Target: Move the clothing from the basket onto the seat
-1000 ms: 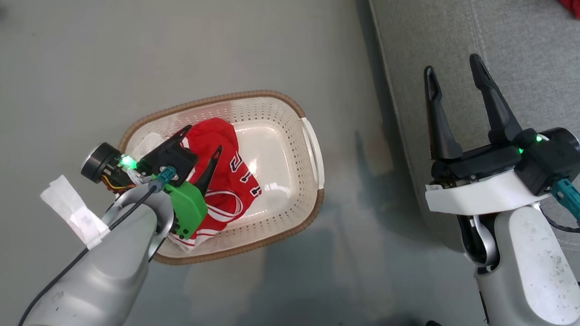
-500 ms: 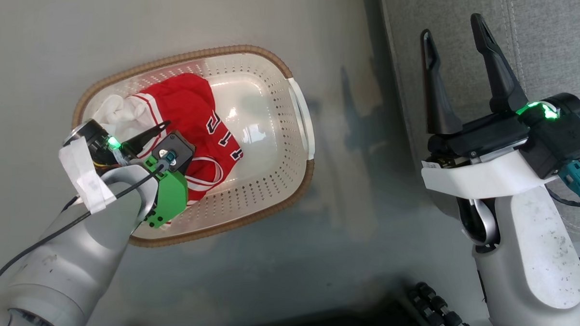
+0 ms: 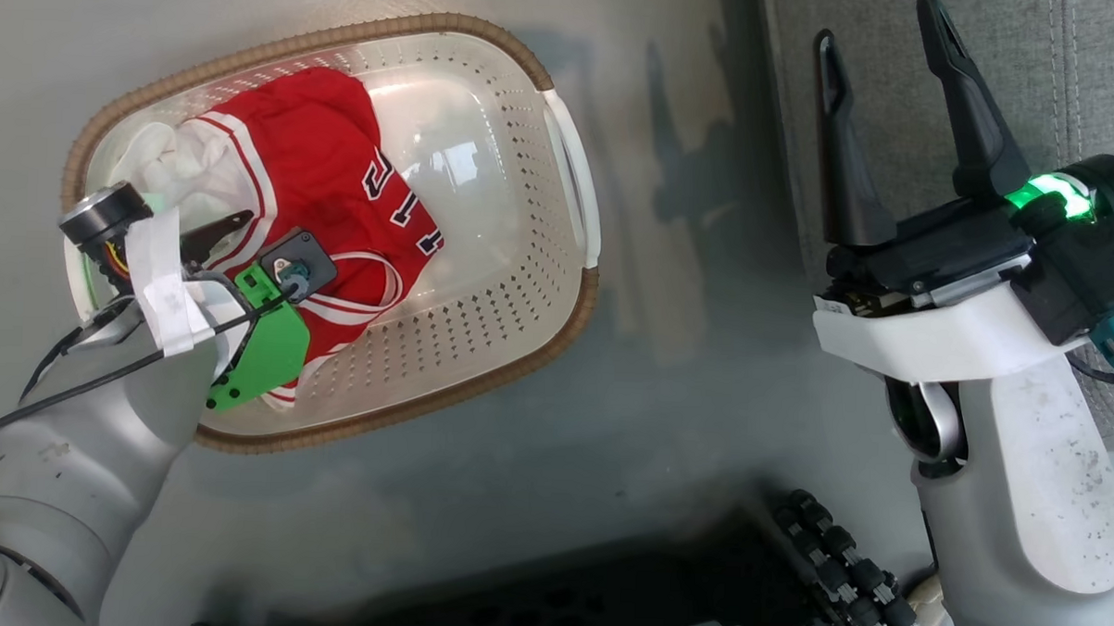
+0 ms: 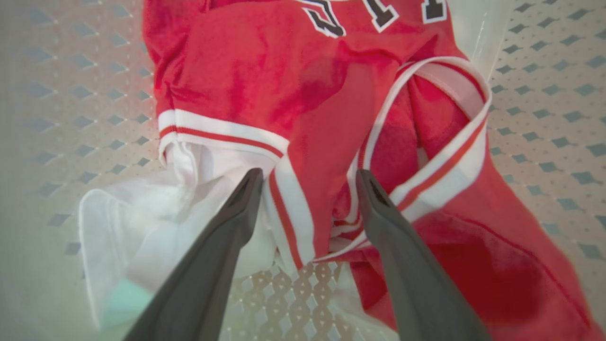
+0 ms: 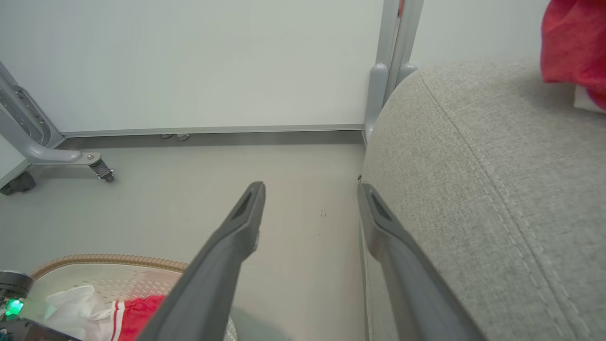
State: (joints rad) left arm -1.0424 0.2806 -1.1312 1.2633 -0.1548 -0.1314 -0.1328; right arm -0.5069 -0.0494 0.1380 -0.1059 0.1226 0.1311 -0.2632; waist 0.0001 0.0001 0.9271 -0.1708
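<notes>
Item 1, basket (image 3: pixel 484 283): upper left of my head view, on the floor (image 3: pixel 684 401). Contents: red jersey (image 3: pixel 313 147) with dark numerals, white cloth (image 3: pixel 169 156) beside it.

Item 2, left gripper (image 4: pixel 308 174): its wrist view gives the detail. Jaws wide, tips astride the jersey's striped trim; contact I cannot tell.

Item 3, right gripper (image 3: pixel 877 23): wide, empty, upper right of the head view, at the edge of the seat (image 3: pixel 1084 72).

Item 4, second red garment (image 5: pixel 573 47): upper right corner of the right wrist view, on the seat.

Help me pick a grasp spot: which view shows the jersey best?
Left wrist view: the jersey is close up, trim and numerals clear. Head view shows it smaller in the basket, partly behind the left arm. Right wrist view catches a red corner.
</notes>
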